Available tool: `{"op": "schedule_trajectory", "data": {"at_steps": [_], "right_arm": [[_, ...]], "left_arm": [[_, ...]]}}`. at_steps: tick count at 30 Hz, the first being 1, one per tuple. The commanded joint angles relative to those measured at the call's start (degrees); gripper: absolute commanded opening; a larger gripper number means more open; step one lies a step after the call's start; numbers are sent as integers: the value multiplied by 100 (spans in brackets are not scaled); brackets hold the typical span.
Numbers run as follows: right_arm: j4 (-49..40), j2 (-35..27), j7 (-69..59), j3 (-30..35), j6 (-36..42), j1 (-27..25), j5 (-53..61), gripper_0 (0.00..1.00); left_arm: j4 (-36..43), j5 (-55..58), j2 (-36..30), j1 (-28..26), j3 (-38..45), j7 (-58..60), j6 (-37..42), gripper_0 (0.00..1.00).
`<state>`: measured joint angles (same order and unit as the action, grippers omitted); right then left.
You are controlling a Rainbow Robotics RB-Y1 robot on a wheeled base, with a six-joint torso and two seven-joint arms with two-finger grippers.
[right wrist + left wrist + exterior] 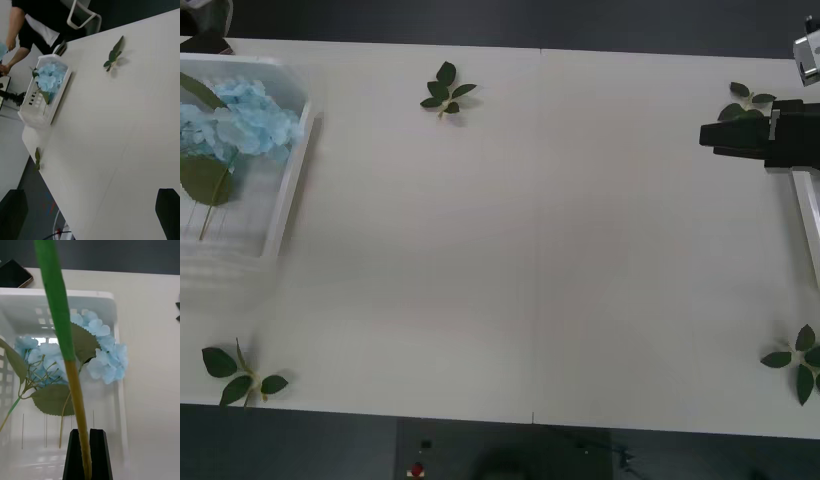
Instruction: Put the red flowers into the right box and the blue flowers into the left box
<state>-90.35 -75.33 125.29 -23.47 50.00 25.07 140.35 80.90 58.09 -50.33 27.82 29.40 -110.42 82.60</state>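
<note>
The left tool (87,453) is clamped on the stem of a blue flower (62,337), fingers pinched tight either side of it, and it hangs right over the left box (112,296). Other blue flowers (235,115) already lie heaped at the far end of that box. The risk, as I read it: let go too high or off-line and that long stem could tip over the box's slotted wall onto the tabletop (530,250), or snag on the blooms below. The held flower's own head is cut off, so how it hangs is anyone's guess.

Across the tabletop from the left box, the right tool (90,210) looks open, its dark fingers spread wide at the corners, and it sits by the right box (808,205), of which just a thin rim peeks in. Whether red flowers lie inside, I cannot tell. Four loose leaf sprigs (446,90) dot the tabletop.
</note>
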Motion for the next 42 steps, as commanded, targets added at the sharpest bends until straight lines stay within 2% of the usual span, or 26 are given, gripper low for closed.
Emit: {"op": "schedule_trajectory", "data": {"at_steps": [1, 6, 7, 8, 9, 10, 11, 12, 15, 19, 23, 27, 36, 42], "right_arm": [[-572, -114, 1094, 906, 221, -952, 493, 100], [-1117, -43, 2122, 1749, 458, -1883, 845, 100], [-1213, -26, 2324, 1916, 573, -2077, 915, 100], [-1266, 1, 2483, 2039, 652, -2200, 959, 100], [-1319, 18, 2711, 2206, 784, -2358, 1012, 100], [-1345, 36, 2896, 2312, 889, -2472, 1047, 100], [-1354, 53, 2971, 2365, 951, -2525, 1065, 100], [-1363, 89, 2971, 2470, 1109, -2639, 1135, 100], [-1363, 97, 2971, 2523, 1399, -2771, 1346, 100], [-1363, 97, 2971, 2514, 1636, -2797, 1399, 100], [-1451, 106, 2971, 2514, 1706, -2824, 1399, 100], [-1503, 141, 2971, 2514, 1706, -2824, 1399, 100], [-1521, 212, 2971, 2514, 1698, -2824, 1399, 100], [-1521, 212, 2971, 2514, 1698, -2824, 1399, 100]], "left_arm": [[620, -254, -179, -594, 57, 126, -104, 0], [928, -298, -179, -1069, -75, 196, -253, 1], [928, -263, -179, -1139, -83, 205, -297, 10], [928, -245, -179, -1165, -101, 205, -323, 26], [928, -236, -179, -1200, -110, 205, -367, 47], [919, -228, -170, -1218, -127, 205, -411, 61], [919, -219, -170, -1227, -145, 205, -446, 68], [919, -219, -170, -1244, -189, 205, -525, 80], [919, -201, -170, -1244, -285, 214, -692, 90], [919, 150, -170, -1244, -444, 188, -983, 91], [919, 1161, -179, -1236, -874, 144, -1466, 93], [928, 2532, -170, -1227, -1709, 47, -2195, 94], [963, 4826, -399, -998, -3344, -1518, -3189, 96], [1288, 6531, -1120, -708, -4627, -2818, -3487, 97]]}}
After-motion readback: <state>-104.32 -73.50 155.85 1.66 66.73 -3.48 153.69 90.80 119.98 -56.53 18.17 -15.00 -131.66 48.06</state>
